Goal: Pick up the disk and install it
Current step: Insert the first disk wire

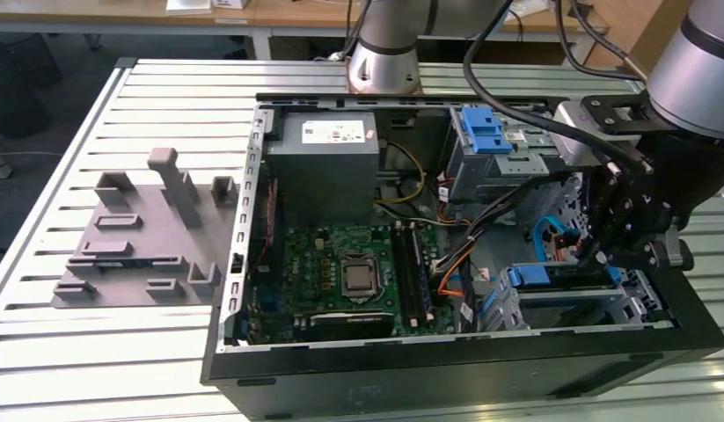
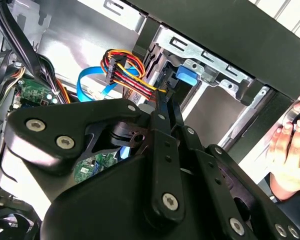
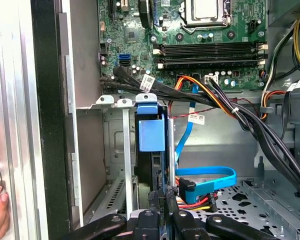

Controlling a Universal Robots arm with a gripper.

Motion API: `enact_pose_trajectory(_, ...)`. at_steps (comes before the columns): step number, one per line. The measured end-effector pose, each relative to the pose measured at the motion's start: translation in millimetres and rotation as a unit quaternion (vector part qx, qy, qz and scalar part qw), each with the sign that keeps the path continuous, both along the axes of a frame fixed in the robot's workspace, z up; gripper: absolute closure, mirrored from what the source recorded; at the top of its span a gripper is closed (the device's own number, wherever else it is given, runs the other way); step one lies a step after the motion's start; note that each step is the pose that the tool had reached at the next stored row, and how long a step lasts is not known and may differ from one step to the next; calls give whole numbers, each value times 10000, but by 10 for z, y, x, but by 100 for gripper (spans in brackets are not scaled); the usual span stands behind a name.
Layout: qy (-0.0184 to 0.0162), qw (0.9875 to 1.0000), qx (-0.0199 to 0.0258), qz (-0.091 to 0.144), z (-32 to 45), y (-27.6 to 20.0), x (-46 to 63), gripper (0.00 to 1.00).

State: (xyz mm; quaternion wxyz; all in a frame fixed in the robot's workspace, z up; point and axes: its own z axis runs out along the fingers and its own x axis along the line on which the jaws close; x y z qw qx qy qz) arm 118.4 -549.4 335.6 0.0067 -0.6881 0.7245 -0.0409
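Disk [image 3: 151,150]: stood on edge in the drive bay [image 3: 121,165] of the open computer case [image 1: 456,365], partly seated. Pincer [image 3: 159,196]: pressed together on the disk's rear edge. Step judged: insertion; next calls for a straight push home.

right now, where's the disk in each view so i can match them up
Exterior view: the disk sits in the drive cage on the exterior view's right, under the arm.
First wrist view: the disk is edge-on in the cage, blue carrier tab toward the motherboard.
Second wrist view: the blue tab sits at the cage mouth.
Shared landmark: the light-blue flat cable beside the cage.
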Motion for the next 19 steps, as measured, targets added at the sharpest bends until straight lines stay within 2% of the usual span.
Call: enact_pose_trajectory(19,-16,10000,37,1,-54,0,0,84)
